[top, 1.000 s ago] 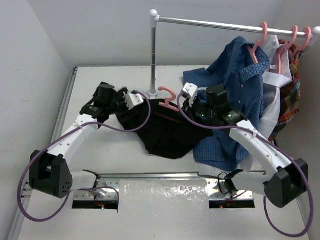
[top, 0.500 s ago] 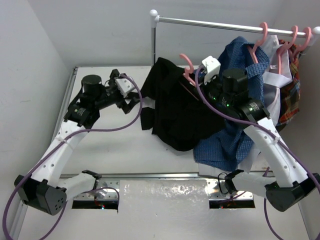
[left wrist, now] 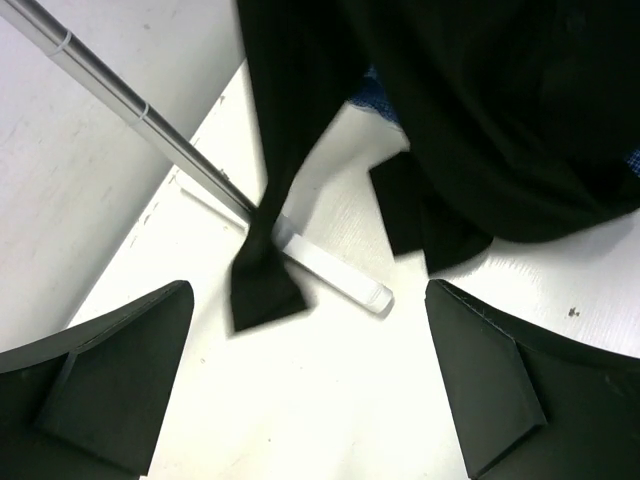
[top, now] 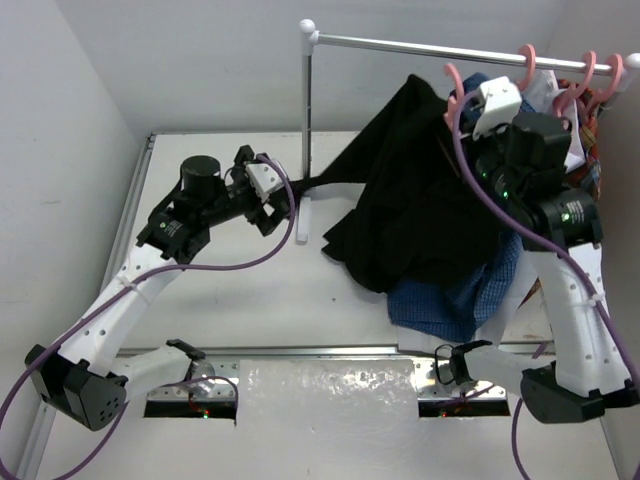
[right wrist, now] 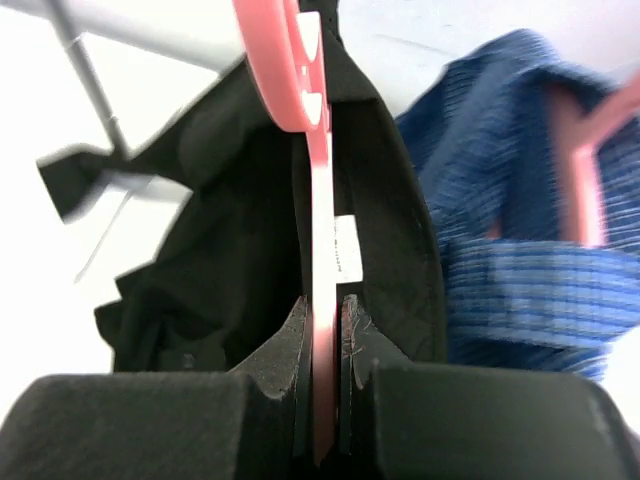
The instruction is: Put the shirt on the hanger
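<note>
The black shirt (top: 420, 210) hangs on a salmon-pink hanger (top: 455, 85) held up in the air just below the rail. My right gripper (top: 472, 122) is shut on the hanger's stem. In the right wrist view the stem (right wrist: 322, 200) runs straight up between the fingers (right wrist: 325, 330), with the shirt's neck (right wrist: 230, 220) and its white label (right wrist: 347, 248) around it. One sleeve (left wrist: 265, 200) trails down past the rack's pole. My left gripper (top: 275, 205) is open and empty over the table (left wrist: 310, 400), short of the sleeve's end.
The metal rack has a rail (top: 420, 45), a pole (top: 307, 120) and a white foot (left wrist: 330, 270). A blue button-up shirt (top: 450, 300) hangs behind the black one. More pink hangers (top: 585, 80) and a plaid garment (top: 585, 200) are at the rail's right end.
My right arm has lifted the hanger and black shirt off the table, up and to the right toward the rail. My left gripper has come off the shirt and stands open near the pole.
</note>
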You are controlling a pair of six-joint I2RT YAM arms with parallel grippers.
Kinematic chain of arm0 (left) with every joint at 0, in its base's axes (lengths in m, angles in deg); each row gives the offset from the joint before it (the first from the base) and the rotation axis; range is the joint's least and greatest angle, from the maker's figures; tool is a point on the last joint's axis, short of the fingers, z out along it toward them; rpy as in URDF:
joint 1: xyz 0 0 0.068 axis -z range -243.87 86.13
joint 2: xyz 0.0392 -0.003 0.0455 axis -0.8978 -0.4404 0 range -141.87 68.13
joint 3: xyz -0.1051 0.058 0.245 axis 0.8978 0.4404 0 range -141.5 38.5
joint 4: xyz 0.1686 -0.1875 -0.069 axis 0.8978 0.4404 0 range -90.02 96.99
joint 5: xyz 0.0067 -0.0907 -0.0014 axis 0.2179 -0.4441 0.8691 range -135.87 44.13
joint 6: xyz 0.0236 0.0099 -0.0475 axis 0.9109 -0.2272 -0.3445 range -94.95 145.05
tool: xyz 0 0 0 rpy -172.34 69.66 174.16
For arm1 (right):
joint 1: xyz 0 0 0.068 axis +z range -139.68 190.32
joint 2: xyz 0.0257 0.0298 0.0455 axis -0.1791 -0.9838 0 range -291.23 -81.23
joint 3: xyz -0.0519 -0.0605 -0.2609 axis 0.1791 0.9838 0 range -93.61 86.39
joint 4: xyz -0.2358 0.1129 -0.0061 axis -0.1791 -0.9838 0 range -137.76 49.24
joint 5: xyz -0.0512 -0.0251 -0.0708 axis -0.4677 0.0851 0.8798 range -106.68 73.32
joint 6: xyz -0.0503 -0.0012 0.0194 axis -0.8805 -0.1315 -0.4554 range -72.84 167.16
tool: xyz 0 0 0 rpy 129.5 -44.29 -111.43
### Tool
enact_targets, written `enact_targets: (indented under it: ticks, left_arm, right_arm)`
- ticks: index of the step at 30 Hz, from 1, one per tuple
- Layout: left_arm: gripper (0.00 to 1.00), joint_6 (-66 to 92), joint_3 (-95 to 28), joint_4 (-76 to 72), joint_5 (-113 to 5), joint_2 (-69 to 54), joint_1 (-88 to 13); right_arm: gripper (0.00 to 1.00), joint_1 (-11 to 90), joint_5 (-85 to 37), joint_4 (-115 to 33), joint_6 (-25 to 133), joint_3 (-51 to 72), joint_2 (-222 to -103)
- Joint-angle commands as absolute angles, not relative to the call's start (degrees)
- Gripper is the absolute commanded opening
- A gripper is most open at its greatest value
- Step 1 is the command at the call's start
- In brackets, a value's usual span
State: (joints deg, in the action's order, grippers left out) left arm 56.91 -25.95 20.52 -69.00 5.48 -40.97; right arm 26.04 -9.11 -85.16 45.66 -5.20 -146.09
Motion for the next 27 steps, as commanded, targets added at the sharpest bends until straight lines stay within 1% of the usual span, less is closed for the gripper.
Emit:
enact_targets:
  ticks: [1,3,7,15,20,27]
  left_arm:
    - [1.0,56.25,-26.37,19.41,-68.63,7.05,-41.02]
    - [1.0,56.69,-25.75,19.23,-68.54,7.66,-41.02]
    - [1.0,57.65,-23.56,18.88,-67.93,8.63,-41.02]
    - [1.0,58.53,-22.85,19.32,-67.22,9.24,-41.02]
    - [1.0,59.06,-21.88,19.06,-66.96,9.77,-41.02]
    - [1.0,59.41,-21.53,18.97,-66.52,9.6,-41.02]
  right_arm:
    - [0.0,21.05,-10.86,-85.05,46.28,-11.95,-150.48]
    - [0.0,18.42,-15.17,-83.31,49.42,-12.31,-152.5]
    - [0.0,17.35,-16.42,-76.81,52.78,-10.82,-152.69]
    - [0.0,15.6,-15.46,-72.23,56.83,-12.49,-156.73]
    - [0.0,12.79,-15.27,-66.61,60.52,-9.15,-156.46]
    - [0.0,10.85,-15.1,-62.47,65.44,-9.5,-159.71]
